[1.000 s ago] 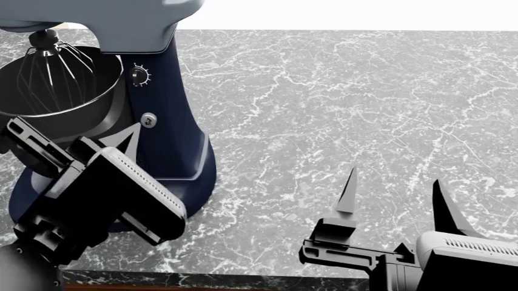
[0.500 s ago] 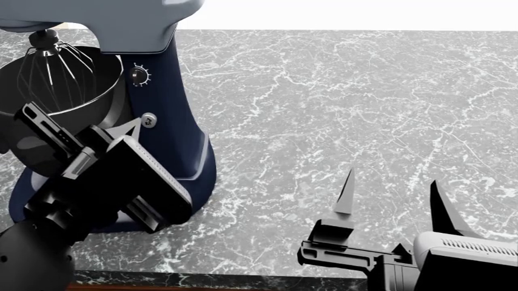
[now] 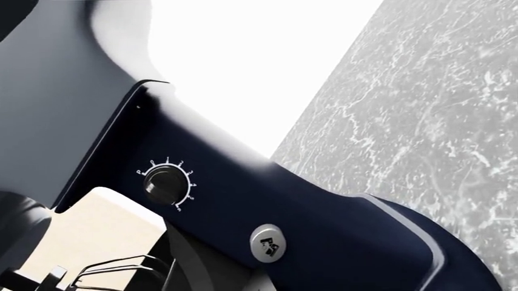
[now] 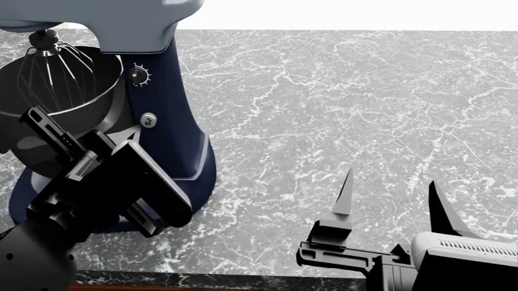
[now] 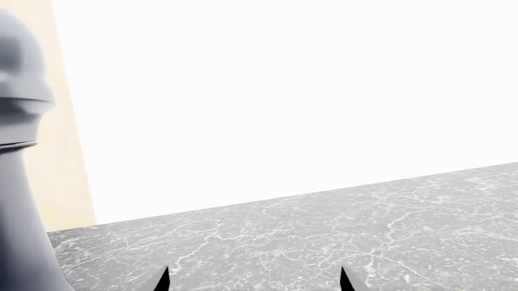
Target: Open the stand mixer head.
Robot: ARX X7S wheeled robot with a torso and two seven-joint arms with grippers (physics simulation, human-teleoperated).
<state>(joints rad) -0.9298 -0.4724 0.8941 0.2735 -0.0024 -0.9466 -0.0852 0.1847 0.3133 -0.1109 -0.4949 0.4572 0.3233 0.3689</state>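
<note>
The stand mixer head (image 4: pixel 105 21) is a rounded grey-blue housing at the top left, lying down over the black bowl (image 4: pixel 60 106) with its wire whisk (image 4: pixel 50 70) inside. It also shows in the left wrist view (image 3: pixel 65 79). The navy column (image 4: pixel 174 121) carries a dial (image 4: pixel 139 75) and a round silver button (image 4: pixel 149 119). My left gripper (image 4: pixel 128 132) is low beside the bowl and column, well below the head. Only one grey fingertip shows, so its opening is unclear. My right gripper (image 4: pixel 391 197) is open and empty over the counter, far right of the mixer.
The grey marble counter (image 4: pixel 340 103) runs from the mixer to the right, with its front edge (image 4: pixel 202 280) close to me. The mixer's flat navy base (image 4: pixel 198 182) sits beside my left arm. A bright white wall lies behind the counter.
My left arm has risen and pushed in closer to the bowl and column. The right gripper has barely moved. The mixer head stays down.
</note>
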